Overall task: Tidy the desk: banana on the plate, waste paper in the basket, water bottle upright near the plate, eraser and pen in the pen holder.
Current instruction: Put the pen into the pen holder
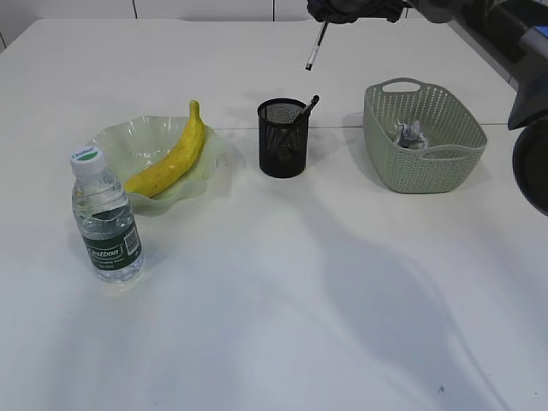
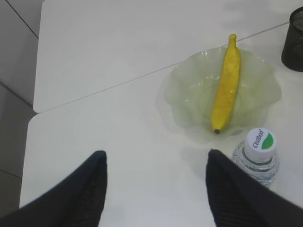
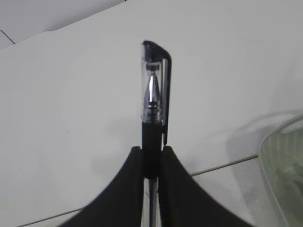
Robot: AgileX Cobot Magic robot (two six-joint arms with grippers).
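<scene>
A yellow banana [image 1: 171, 158] lies in the pale green glass plate [image 1: 116, 141]. Just in front of the plate the water bottle [image 1: 104, 218] stands upright. The black mesh pen holder [image 1: 282, 139] stands mid-table, and a dark slender thing [image 1: 309, 105] leans out over its rim. Crumpled waste paper [image 1: 411, 134] lies inside the grey-green basket [image 1: 424, 167]. High above the far table my right gripper [image 3: 151, 152] is shut on the pen [image 3: 152, 101], which hangs down [image 1: 315, 47]. My left gripper [image 2: 156, 153] is open over bare table, left of the bottle cap [image 2: 261, 140]. The eraser is hidden.
A table seam [image 2: 118, 84] runs behind the plate. A pale green rim [image 3: 284, 165] shows at the right edge of the right wrist view. Dark robot parts [image 1: 531, 154] stand at the right edge. White tabletop [image 1: 300, 300] stretches across the front.
</scene>
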